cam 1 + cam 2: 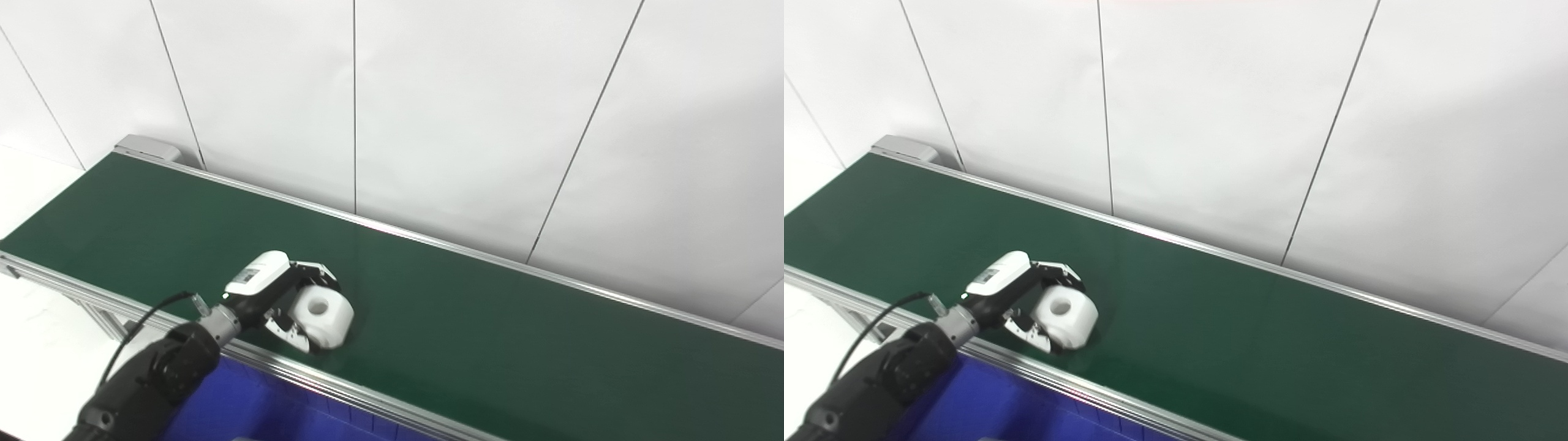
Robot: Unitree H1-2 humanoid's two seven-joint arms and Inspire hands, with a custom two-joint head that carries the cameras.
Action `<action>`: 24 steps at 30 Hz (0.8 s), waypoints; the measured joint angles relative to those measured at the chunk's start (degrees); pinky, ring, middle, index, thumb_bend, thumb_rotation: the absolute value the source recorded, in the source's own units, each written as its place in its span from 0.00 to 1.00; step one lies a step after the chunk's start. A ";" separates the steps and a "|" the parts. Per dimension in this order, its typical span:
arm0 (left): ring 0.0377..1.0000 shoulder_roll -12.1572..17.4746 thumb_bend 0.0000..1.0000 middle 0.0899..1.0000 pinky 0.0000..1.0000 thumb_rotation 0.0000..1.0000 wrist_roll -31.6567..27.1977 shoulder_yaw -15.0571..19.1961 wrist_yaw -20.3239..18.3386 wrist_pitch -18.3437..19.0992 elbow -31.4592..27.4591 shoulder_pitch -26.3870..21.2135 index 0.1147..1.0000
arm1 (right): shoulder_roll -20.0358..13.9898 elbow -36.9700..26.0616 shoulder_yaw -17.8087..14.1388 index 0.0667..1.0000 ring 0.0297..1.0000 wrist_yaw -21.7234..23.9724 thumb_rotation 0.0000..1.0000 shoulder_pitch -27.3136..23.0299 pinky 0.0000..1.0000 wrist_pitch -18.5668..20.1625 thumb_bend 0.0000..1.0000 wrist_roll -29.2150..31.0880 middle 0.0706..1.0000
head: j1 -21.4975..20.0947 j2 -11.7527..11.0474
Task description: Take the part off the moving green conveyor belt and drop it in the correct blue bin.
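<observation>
A white rounded part (pixel 323 317) with a round hole in its top sits on the green conveyor belt (pixel 490 318) near the belt's front rail. My left hand (pixel 275 293) reaches over the rail from the lower left. Its fingers curl around the far side of the part and its thumb lies along the near side, so it is shut on the part. The part still rests on the belt. The same hand (pixel 1020 293) and part (pixel 1067 317) show in the right eye view. My right hand is not in view.
A blue bin (pixel 257 410) lies below the belt's front aluminium rail (pixel 343 383) at the bottom left. The belt runs from the upper left to the lower right in front of a white panelled wall (pixel 429 110).
</observation>
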 measured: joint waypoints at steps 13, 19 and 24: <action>0.40 0.03 0.50 0.44 0.42 0.00 -3.41 -1.80 7.15 -0.40 -3.06 2.04 0.46 | 0.02 -2.08 0.11 0.96 0.84 0.16 0.50 0.73 0.73 0.01 0.79 0.35 0.87 | -0.70 3.76; 0.41 0.35 0.50 0.43 0.41 0.00 -5.56 -0.47 8.63 -0.44 -13.34 8.40 0.46 | 0.03 -6.02 0.10 0.95 0.84 0.65 0.51 2.68 0.73 0.16 0.80 0.34 0.87 | -2.89 12.79; 0.40 0.47 0.50 0.44 0.40 0.00 -5.78 -0.74 8.49 -0.58 -20.08 14.54 0.46 | -0.07 -9.54 -0.02 0.97 0.86 1.25 0.56 3.78 0.79 0.28 0.79 0.30 0.89 | -6.59 19.07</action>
